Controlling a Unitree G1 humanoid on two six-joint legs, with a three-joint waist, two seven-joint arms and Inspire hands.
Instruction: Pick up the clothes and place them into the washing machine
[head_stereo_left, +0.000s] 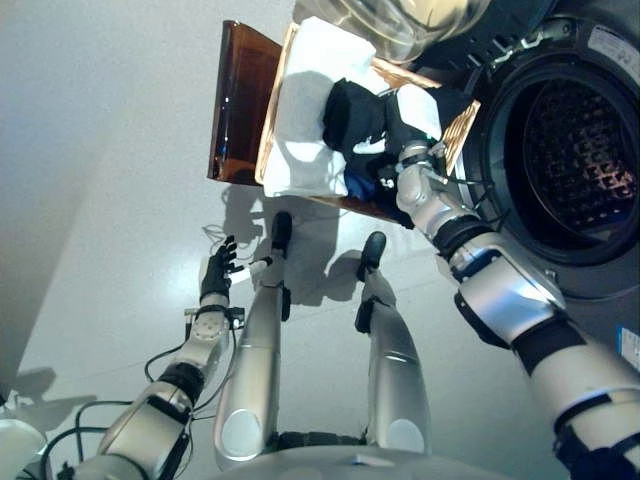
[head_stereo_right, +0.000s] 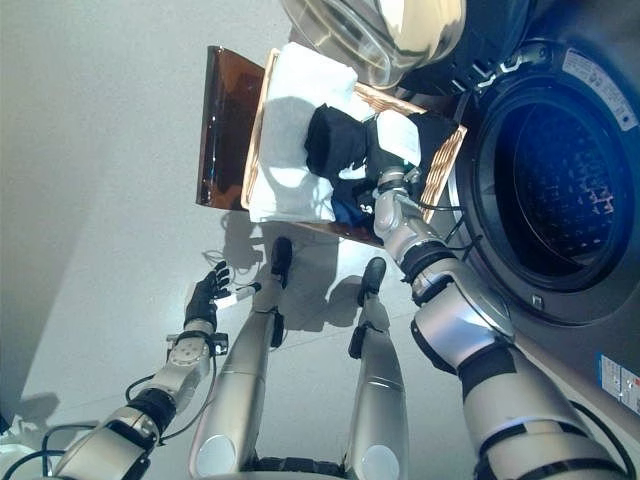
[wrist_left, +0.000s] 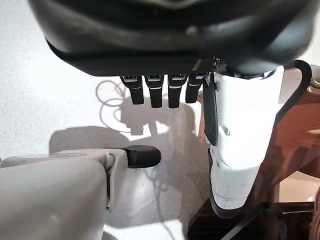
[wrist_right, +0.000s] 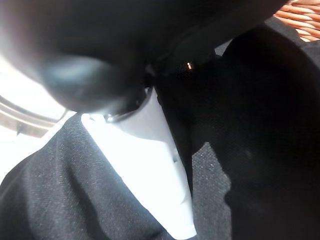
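Black cloth, a dark garment (head_stereo_left: 355, 115), lies bunched on top of white laundry (head_stereo_left: 305, 110) in a wicker basket (head_stereo_left: 459, 128) that stands on a brown stool (head_stereo_left: 238, 100) just beside the washing machine (head_stereo_left: 600, 280). The machine's door (head_stereo_left: 410, 25) is swung open and the drum (head_stereo_left: 575, 165) shows dark and apparently empty, so none of the clothes have gone in yet.

The right hand (head_stereo_left: 408, 150) is down in the basket, pressed into the black garment; its wrist view shows the white-covered thumb (wrist_right: 150, 160) lying against dark fabric on both sides. The fingers are hidden in the cloth, so I cannot tell whether they have closed on it. The left hand (head_stereo_left: 218, 270) hangs low over the floor (head_stereo_left: 100, 200), well apart from the basket, with its fingers (wrist_left: 150, 92) relaxed and straight and nothing in them.

By my reading the step in hand is the grasp of the first piece. The next move calls for a firm pinch on the black garment, a lift clear of the basket rim so the cloth does not snag the wicker, then a swing across to the drum opening.
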